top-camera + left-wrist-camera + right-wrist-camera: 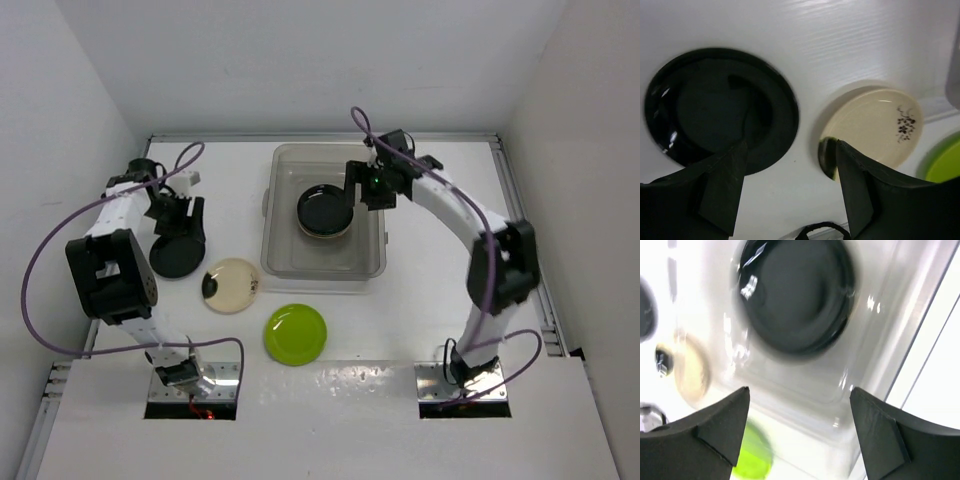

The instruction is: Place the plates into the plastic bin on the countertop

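Note:
The clear plastic bin [274, 255] stands at the middle back of the white countertop [420, 330]. A glossy black plate [325, 212] lies in it on top of a stack. My right gripper [366, 190] is open and empty above the bin's right part; in its wrist view [799, 392] the black plate [795, 295] and the bin wall [865, 385] lie below. My left gripper [180, 215] is open and empty above a second black plate [178, 257], which fills the left of the left wrist view [720, 107]. A cream plate [231, 285] and a lime green plate [296, 333] lie on the countertop.
White walls edge the countertop on three sides. In the left wrist view the cream plate [875, 125] lies right of my open gripper [790, 150], with the green plate [945, 165] at the right edge. Purple cables loop off both arms.

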`<act>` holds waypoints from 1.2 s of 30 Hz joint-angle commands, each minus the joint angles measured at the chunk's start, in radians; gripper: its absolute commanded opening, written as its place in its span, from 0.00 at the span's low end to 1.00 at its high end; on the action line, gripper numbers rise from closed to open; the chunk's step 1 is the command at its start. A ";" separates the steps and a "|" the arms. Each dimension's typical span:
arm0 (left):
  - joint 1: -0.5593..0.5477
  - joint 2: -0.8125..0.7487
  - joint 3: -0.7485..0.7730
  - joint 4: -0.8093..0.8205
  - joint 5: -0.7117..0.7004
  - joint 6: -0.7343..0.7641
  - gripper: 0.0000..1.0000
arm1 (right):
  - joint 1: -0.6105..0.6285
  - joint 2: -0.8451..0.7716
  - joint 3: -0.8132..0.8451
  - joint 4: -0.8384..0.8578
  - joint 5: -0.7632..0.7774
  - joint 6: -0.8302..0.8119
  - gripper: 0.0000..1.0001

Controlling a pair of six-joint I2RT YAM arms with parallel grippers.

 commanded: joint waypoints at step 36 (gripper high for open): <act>0.286 0.073 0.412 0.171 0.368 -0.295 0.00 | 0.120 -0.630 -0.597 0.110 0.213 0.066 0.77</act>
